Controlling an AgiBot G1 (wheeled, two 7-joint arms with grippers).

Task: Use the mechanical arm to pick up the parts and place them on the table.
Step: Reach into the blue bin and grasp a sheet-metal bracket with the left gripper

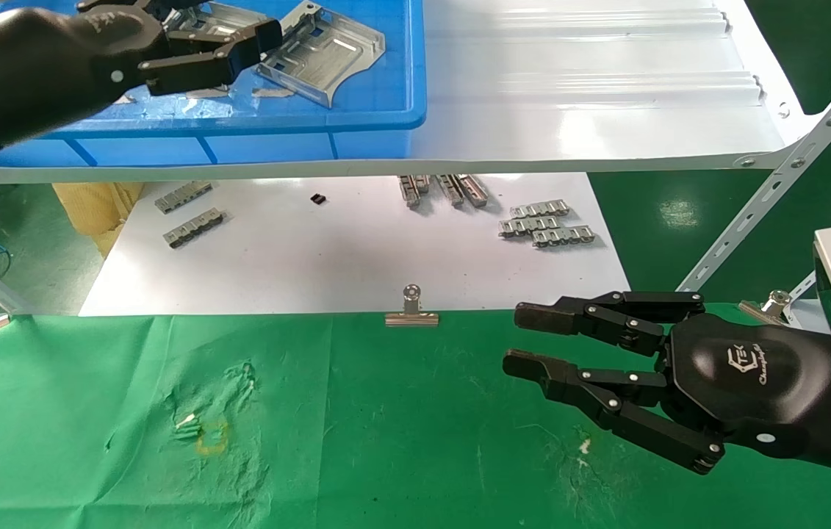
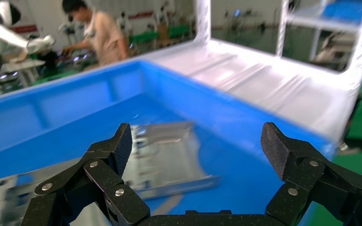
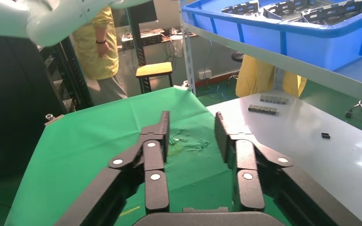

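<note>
Above blue bin, left hand spread open.

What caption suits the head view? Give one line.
Left gripper open over parts in the blue bin; right gripper open above the table.

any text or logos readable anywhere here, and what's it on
"TEK": white logo on the glossy black back of the right end effector, which hovers open over the green table.
A line of white script under that logo: too small to read.
Left end effector, open over the parts in the blue bin: a faint mark on its back, unreadable.
No other text shows.
</note>
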